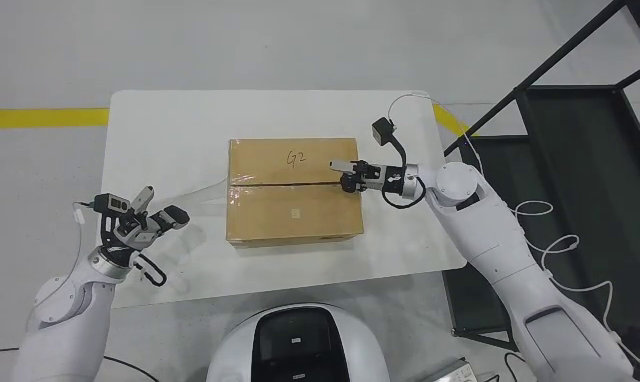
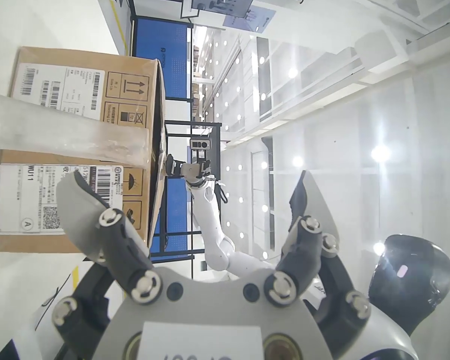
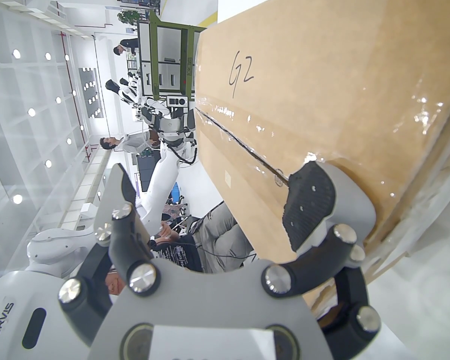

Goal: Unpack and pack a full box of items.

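Judging the taped box (image 1: pixel 293 190) stiff and probably heavy, I'd take its flap edges; left end effector (image 1: pixel 160 208) and right end effector (image 1: pixel 341 175) both spread apart.

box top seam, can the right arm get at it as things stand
Probably yes. The right gripper is open at the right end of the box top, one finger beside the taped seam, with nothing between them.

Box (image 1: pixel 294 210) sits central on the table (image 1: pixel 160 132), left claw (image 1: pixel 162 206) apart leftward, right claw (image 1: pixel 341 175) over its right end.
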Robot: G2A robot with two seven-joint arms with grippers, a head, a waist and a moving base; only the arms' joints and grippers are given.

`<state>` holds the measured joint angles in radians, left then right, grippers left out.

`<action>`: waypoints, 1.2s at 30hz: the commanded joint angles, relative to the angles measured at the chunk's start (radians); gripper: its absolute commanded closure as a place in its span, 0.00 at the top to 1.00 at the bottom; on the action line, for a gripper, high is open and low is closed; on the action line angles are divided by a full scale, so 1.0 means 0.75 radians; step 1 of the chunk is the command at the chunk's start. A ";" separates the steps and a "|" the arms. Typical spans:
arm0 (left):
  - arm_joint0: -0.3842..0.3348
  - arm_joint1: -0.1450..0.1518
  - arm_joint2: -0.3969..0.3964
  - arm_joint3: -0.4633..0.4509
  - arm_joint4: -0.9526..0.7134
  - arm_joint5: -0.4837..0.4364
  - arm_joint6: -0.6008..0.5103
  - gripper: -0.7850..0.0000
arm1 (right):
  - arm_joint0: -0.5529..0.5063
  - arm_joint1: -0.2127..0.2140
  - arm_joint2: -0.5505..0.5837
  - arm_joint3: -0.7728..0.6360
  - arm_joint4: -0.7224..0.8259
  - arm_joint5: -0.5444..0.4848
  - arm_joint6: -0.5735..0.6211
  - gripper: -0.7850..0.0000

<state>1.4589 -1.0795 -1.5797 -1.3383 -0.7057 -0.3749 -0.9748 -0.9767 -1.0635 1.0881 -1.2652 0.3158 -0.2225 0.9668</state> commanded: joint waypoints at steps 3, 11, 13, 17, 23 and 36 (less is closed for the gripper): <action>-0.001 0.000 -0.001 0.001 0.001 -0.001 -0.002 1.00 | 0.000 0.000 0.000 0.000 0.000 0.000 0.000 1.00; -0.001 0.000 -0.001 0.001 0.001 -0.001 -0.002 1.00 | 0.000 0.000 0.000 0.000 0.000 0.000 0.000 1.00; 0.000 -0.001 -0.001 0.005 -0.005 0.011 0.016 1.00 | 0.000 0.000 0.000 0.000 0.000 0.000 0.000 1.00; 0.020 -0.009 0.023 -0.026 -0.009 0.105 0.161 1.00 | 0.000 0.000 0.000 0.000 0.000 0.000 0.000 1.00; 0.076 -0.025 0.044 -0.010 -0.040 0.117 0.344 1.00 | 0.000 0.000 0.000 0.000 0.000 0.000 0.000 1.00; 0.077 -0.079 0.210 -0.085 0.112 -0.030 0.737 1.00 | 0.000 0.000 0.000 0.000 0.000 0.000 0.000 1.00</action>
<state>1.5180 -1.1382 -1.4227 -1.4020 -0.6215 -0.4000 -0.4246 -0.9767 -1.0635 1.0881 -1.2652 0.3157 -0.2225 0.9668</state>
